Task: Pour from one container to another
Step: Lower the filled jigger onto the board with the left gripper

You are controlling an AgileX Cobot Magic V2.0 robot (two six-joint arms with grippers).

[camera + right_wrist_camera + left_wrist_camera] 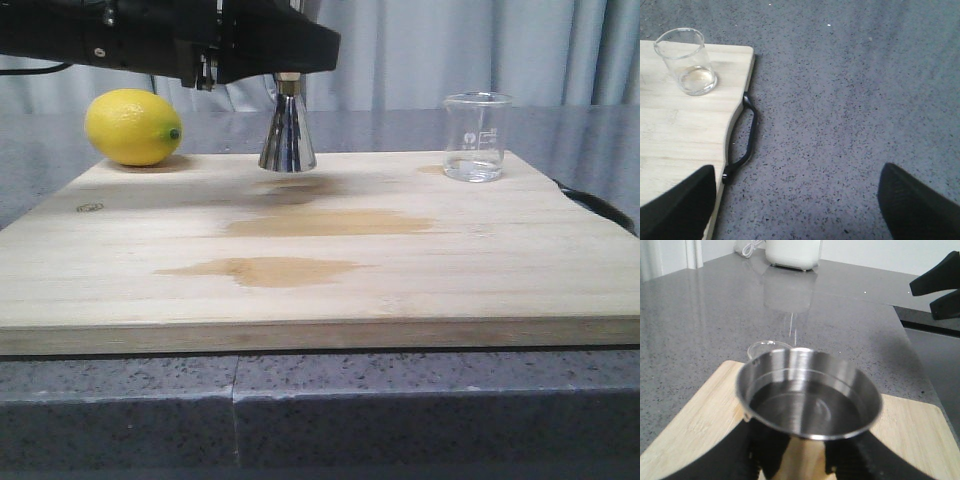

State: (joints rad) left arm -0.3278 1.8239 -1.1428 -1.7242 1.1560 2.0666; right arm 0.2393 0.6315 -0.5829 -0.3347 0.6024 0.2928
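**Pour looks mostly done: liquid in jigger, beaker nearly empty**

Front view: jigger [288, 135] was held just above the cutting board [320, 250] at upper centre of the frame, top cone hidden behind the left arm's black body. Beaker [477, 136] stood upright at the upper right of the board, well apart from the jigger. Lemon [133, 127] sat at the upper left board corner. Tan stains showed mid-board; can't tell whether wet or dry.

Left wrist view: left gripper [802, 460] was at the lower centre, fingers on either side of the jigger [807, 395] below the upper cup. They looked pinched on its waist, but the cup hid the contact, so that's a judgement. The cup held a shallow pool of clear liquid. Beaker rim [762, 346] peeked out just behind it.

Right wrist view: right gripper [797, 200] was spread wide over bare countertop at the bottom of the frame, holding nothing. Beaker [686, 60] sat in the upper left near the board's handle [742, 137], with only a thin film of liquid at the bottom.

Judgement: transfer basically complete, jigger still to be set down. Left: the left claw letting go of the jigger and backing off.
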